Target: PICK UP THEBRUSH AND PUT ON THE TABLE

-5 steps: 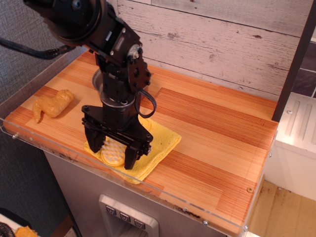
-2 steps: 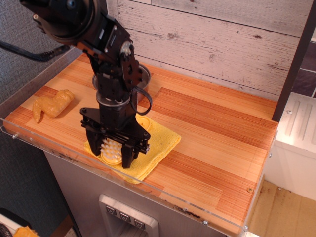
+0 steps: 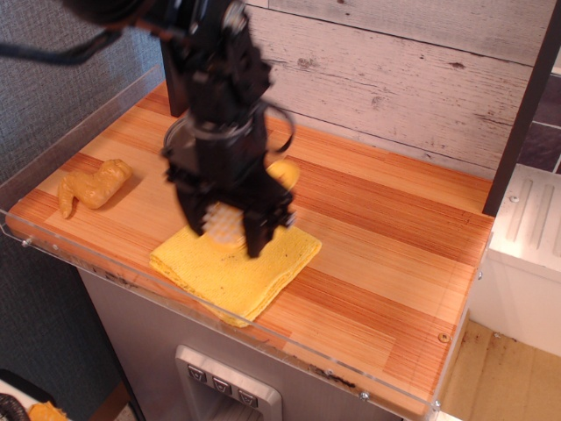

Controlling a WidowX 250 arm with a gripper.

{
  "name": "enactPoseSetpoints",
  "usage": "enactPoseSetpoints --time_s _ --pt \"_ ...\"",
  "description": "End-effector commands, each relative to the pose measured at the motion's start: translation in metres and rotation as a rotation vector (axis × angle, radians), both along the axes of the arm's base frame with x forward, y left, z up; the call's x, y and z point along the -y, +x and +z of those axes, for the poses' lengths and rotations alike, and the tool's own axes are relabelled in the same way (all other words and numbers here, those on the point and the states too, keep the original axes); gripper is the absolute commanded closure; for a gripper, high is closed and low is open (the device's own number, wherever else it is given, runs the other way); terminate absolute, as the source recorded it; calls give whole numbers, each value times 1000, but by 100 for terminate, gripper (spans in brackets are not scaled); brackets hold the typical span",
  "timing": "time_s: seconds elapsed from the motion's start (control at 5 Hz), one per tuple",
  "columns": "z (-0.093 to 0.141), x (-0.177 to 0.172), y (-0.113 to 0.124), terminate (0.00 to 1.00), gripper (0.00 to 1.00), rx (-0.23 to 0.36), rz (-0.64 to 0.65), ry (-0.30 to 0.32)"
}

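Gripper: the black gripper is seen blurred, above the near-left part of the table — its two fingers are closed on the brush.
Brush: the yellow-orange brush is held between the fingers, clear of the surface, its pale bristled head showing between them; its handle juts out behind, toward the wall.
Cloth: a folded yellow cloth lies flat beneath the gripper, near the front rim.
Toy food: a lumpy tan-yellow piece rests at the left end — well apart from the cloth.
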State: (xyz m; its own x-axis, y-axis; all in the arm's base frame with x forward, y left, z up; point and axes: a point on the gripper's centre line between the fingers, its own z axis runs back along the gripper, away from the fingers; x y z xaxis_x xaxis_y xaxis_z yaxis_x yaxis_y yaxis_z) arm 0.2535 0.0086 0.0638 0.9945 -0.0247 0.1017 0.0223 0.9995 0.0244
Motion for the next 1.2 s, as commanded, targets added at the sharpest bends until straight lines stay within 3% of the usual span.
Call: enactPoseSetpoints --time_s 0.0,0.4,0.8,1.0 --pt "16 39 68 0 100 101 10 1" --pt "-16 39 102 0 100 68 130 77" --pt "-46 24 110 0 100 -14 164 58" --pt "-41 22 110 0 0 -22 134 40"
